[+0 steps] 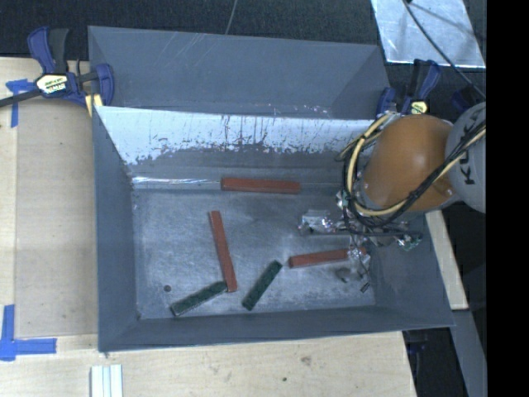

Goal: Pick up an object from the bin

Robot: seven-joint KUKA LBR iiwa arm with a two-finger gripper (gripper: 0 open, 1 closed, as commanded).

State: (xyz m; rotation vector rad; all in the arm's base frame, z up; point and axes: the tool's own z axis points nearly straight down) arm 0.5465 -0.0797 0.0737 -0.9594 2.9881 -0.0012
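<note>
My gripper (358, 265) hangs low over the right side of the bin floor, under the arm's orange dome. Its tip stands at the right end of a short red-brown bar (317, 260) that lies nearly level on the floor; whether it touches the bar I cannot tell. A dark green bar (262, 284) lies slantwise to the left of that bar, near the front wall.
A long red-brown bar (221, 251) lies nearly upright in the middle-left, its lower end by a second dark green bar (198, 298) at the front. Another red-brown bar (260, 186) lies along the foot of the back wall.
</note>
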